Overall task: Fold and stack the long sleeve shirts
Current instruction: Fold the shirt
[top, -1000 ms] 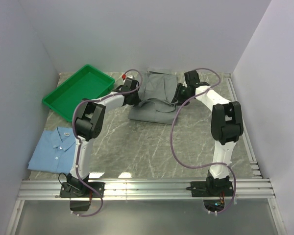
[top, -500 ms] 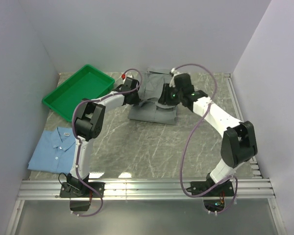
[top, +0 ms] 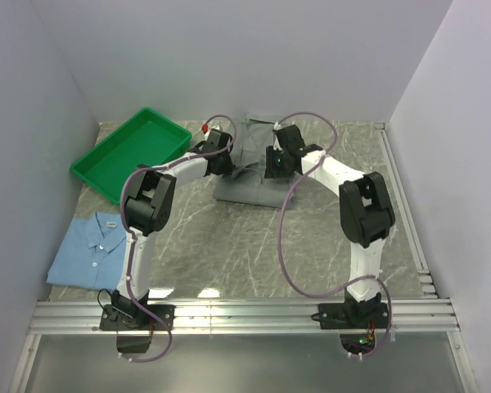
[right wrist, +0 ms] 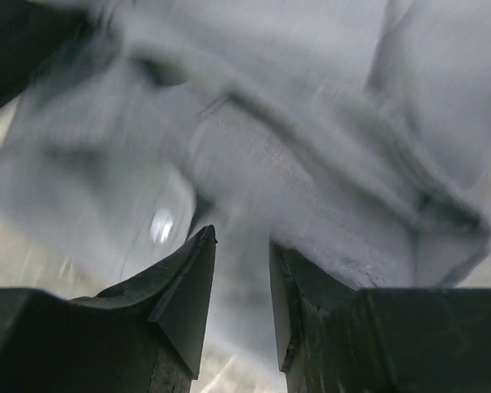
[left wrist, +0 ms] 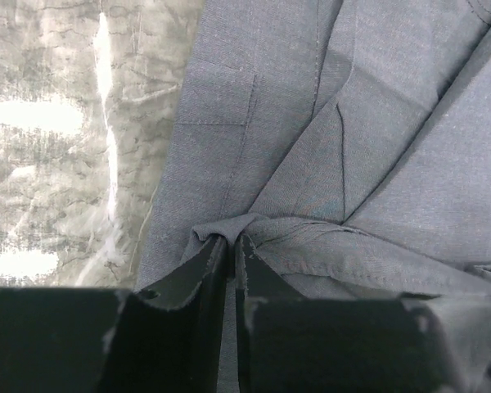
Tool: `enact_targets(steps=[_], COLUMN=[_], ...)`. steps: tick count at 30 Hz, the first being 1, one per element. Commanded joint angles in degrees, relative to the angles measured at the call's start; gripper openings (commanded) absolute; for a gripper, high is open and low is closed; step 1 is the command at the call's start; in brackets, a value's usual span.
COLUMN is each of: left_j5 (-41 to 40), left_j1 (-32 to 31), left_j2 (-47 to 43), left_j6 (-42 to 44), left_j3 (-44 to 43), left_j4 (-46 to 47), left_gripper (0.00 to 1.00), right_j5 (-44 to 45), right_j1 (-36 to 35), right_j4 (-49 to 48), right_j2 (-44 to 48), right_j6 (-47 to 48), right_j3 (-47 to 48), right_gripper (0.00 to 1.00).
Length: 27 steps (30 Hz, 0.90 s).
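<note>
Left tool (left wrist: pixel 231 242) pinches grey shirt (left wrist: pixel 376 123); right tool (right wrist: pixel 241 244), parted, seemingly above.

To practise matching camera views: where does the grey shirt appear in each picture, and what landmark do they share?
Top external: grey shirt at the far centre of the marbled table.
Left wrist: fills the centre and right; the left tool pinches a fold.
Right wrist: blurred, fills most of the picture above the open right tool.
Shared landmark: the marbled table beside the shirt.
</note>
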State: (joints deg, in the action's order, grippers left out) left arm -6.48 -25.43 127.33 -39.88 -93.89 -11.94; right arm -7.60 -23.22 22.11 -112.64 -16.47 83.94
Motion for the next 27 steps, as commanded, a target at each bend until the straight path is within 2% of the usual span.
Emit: enact_targets(steps=[1, 5, 9, 11, 12, 15, 17, 18, 22, 27], left_j5=[-1.9, -2.3, -2.6, -2.8, -3.1, -4.0, -4.2, -4.2, -4.3, -2.7], left_j1=[0.4, 0.6, 1.1, 1.5, 1.7, 2.6, 3.6, 4.1, 5.3, 5.4], left_j2=[-1.6, -2.6, -5.2, -6.2, -7.3, -9.8, -11.2, -12.7, -17.6, -26.1], left_j6=[-0.2, -0.4, -0.5, -0.8, -0.9, -1.6, -2.3, -2.7, -3.8, -5.0], left_j3=[-2.6, -2.9, -2.2, -2.0, -2.1, -2.4, -2.4, -2.2, 0.5, 9.7], left_j4=[-0.4, -0.9, -0.9, -1.2, -1.2, -2.4, -2.9, -4.1, -6.2, -7.7], left_gripper=[0.14, 0.17, 0.24, 0.30, 0.41, 0.55, 0.57, 0.63, 0.73, 0.74], right_j5=[4.7, 7.5, 5.8, 3.4, 3.0, 2.1, -0.5, -2.3, -8.4, 1.5], right_j1=[1.2, 1.6, 1.5, 1.5, 1.6, 1.4, 1.5, 1.5, -0.2, -7.4], right_j4=[-2.2, -1.6, 0.8, -0.2, -0.3, -0.8, -2.0, -1.9, -2.1, -1.9], right_j2=[-3.7, -7.3, -6.1, -2.9, -2.0, 1.9, 4.8, 5.8, 10.2, 11.0], right_j6=[1.5, 2.1, 2.1, 1.8, 1.5, 0.2, -0.7, -0.8, 1.1, 9.9], right_j3=[7.8, 15.7, 19.4, 17.5, 16.6, 11.9, 7.9, 7.0, 2.8, -0.4], right_gripper=[0.40, 0.41, 0.42, 0.42, 0.42, 0.42, 0.42, 0.41, 0.41, 0.45])
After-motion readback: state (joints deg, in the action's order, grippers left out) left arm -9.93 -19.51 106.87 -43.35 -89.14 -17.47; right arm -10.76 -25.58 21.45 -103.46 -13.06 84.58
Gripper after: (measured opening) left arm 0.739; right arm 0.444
